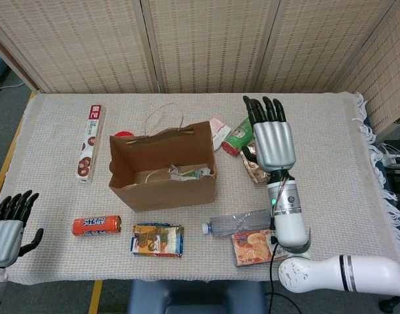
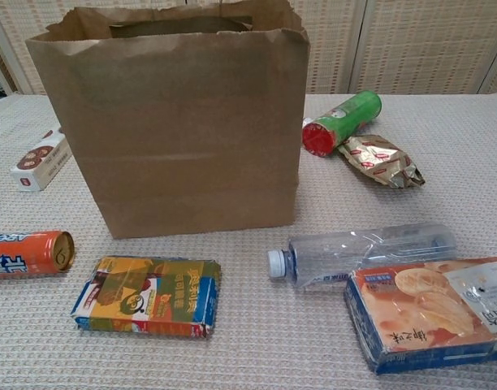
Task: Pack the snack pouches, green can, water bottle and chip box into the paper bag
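The brown paper bag (image 1: 162, 190) (image 2: 171, 122) stands open mid-table, and a silver snack pouch (image 1: 190, 173) lies inside it. My right hand (image 1: 273, 140) hovers to the bag's right, fingers straight and apart, holding nothing. It covers part of the green can (image 1: 239, 136) (image 2: 343, 122) and of the gold pouch (image 1: 250, 166) (image 2: 380, 160). Nearer me lie the water bottle (image 1: 239, 222) (image 2: 362, 250) and the chip box (image 1: 255, 245) (image 2: 427, 313). A colourful box (image 1: 157, 239) (image 2: 147, 296) lies in front of the bag. My left hand (image 1: 7, 226) hovers empty at the table's front left corner.
An orange can (image 1: 96, 225) (image 2: 25, 252) lies left of the colourful box. A long biscuit box (image 1: 91, 142) (image 2: 39, 162) sits left of the bag. A pale pink pouch (image 1: 218, 133) and something red (image 1: 123, 135) lie behind the bag. Woven screens stand beyond the table's far edge.
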Controlling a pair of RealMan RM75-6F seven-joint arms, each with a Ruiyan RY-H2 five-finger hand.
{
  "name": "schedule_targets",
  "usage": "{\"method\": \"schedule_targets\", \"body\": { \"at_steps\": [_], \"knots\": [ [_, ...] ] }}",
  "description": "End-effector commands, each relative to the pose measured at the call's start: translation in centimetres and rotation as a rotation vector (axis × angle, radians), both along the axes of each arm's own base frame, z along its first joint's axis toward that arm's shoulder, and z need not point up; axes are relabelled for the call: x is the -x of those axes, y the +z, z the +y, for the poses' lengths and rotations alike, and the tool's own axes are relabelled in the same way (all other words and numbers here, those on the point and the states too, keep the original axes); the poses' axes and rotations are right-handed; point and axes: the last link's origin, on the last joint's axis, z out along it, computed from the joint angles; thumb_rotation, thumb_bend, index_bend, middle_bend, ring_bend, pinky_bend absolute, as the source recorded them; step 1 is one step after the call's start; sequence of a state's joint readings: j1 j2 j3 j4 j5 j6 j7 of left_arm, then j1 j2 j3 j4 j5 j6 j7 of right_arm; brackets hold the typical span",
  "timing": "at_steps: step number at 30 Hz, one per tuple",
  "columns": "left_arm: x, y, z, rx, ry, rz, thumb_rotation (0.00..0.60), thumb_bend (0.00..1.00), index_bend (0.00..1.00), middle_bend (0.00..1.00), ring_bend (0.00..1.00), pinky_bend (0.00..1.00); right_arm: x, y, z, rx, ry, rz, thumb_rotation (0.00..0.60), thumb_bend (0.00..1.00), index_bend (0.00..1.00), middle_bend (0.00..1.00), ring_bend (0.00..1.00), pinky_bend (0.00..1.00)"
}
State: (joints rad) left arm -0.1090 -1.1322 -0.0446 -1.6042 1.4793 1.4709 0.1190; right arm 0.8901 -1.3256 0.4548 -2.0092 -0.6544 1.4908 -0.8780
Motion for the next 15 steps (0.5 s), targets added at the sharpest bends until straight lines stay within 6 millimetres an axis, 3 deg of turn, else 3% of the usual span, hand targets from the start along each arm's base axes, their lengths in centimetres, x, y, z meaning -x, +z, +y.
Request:
{"method": "schedule_targets", "body": {
  "at_steps": [1,8,15],
  "knots": [
    [0.0,0.0,0.0,-0.002,0.001,0.001,0.6,0.39,0.03,0.0,0.0,0.0,5.0,-0.7,-0.5,-0.04,-0.177,-0.052,0.6,0.11,0.0,0.09,0.0,0.02],
    [0.0,0.0,0.1,-0.003,0.003,0.0,0.6,0.39,0.03,0.0,0.0,0.0,10.2,-4.4,-2.1,-0.076,-0.334,-0.033,0.6,0.11,0.0,0.08,0.0,0.0],
    [0.0,0.0,0.1,0.0,0.0,-0.002,0.6,0.39,0.03,0.0,0.0,0.0,11.4,-8.9,-2.9,-0.113,-0.366,0.012,0.6,0.11,0.0,0.05,0.0,0.0]
  ]
}}
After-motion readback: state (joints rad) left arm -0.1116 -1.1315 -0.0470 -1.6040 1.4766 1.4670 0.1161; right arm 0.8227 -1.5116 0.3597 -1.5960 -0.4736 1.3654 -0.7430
